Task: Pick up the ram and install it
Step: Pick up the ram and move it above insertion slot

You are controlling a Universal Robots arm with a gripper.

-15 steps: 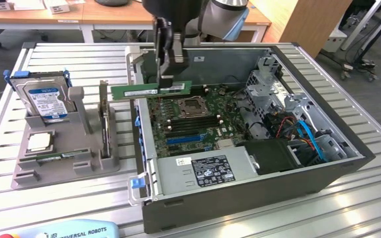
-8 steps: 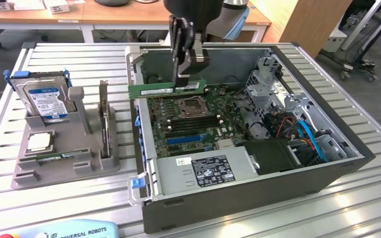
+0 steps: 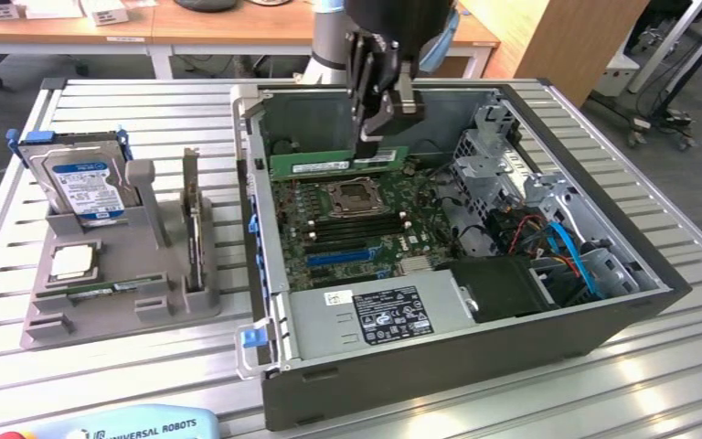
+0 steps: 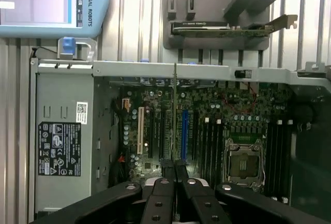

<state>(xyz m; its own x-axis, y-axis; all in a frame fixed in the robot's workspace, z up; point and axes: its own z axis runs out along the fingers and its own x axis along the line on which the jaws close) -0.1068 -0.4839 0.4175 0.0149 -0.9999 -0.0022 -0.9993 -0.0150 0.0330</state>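
- in the exterior view the arm (image 3: 369,32) is cut off above, and the gripper (image 3: 373,144) covers a part of the ram (image 3: 326,165) just right of its middle.
- the control tablet (image 3: 132,425) at the table's (image 3: 143,366) near edge is cut off as well.
- in the wrist view the ram (image 4: 175,110) shows edge-on as a thin line, so its chips and label cannot be made out there.
- the gripper (image 4: 175,168) is closed on the ram, pinching its flat sides toward one end.
- the ram hangs level inside the open computer case (image 3: 473,366), close to the case's far wall and above the motherboard (image 3: 351,229); it does not touch the board.
- the exterior view shows the ram's green face with its white label, and a hard drive (image 3: 83,183) standing in a grey holder (image 3: 120,306) by the table's edge on the exterior view's left.
- the wrist view shows the ram running parallel to the blue slot (image 4: 184,133), just beside it.
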